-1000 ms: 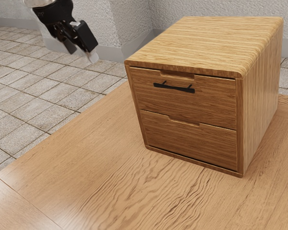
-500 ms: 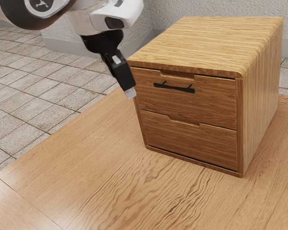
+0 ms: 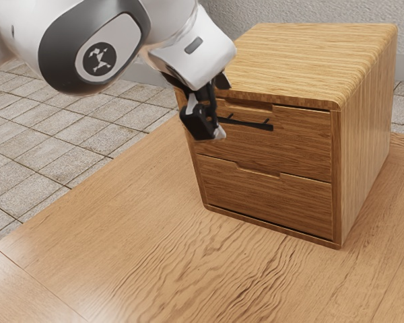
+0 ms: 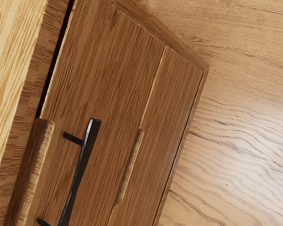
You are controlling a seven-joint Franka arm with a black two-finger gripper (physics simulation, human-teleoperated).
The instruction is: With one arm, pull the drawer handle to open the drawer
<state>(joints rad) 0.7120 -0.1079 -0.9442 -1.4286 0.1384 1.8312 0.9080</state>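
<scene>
At the edge of the drawer [image 3: 293, 145], the gripper [image 3: 207, 126] hangs beside the handle [image 3: 250, 124].

The cabinet [image 3: 303, 60] is light wood with fine stripes, smooth and matt. Its handle [image 3: 252, 124] is thin, black and matt, like metal. The table [image 3: 155, 256] is smooth wood with wavy grain and a soft shine. The floor [image 3: 47, 148] is dull, speckled grey tiles. The arm [image 3: 87, 40] is shiny white plastic.

Open tabletop [image 3: 121, 256] before the cabinet [image 3: 303, 60], slim gap behind the black handle [image 3: 252, 125], claw [image 3: 212, 131] beside its end
</scene>
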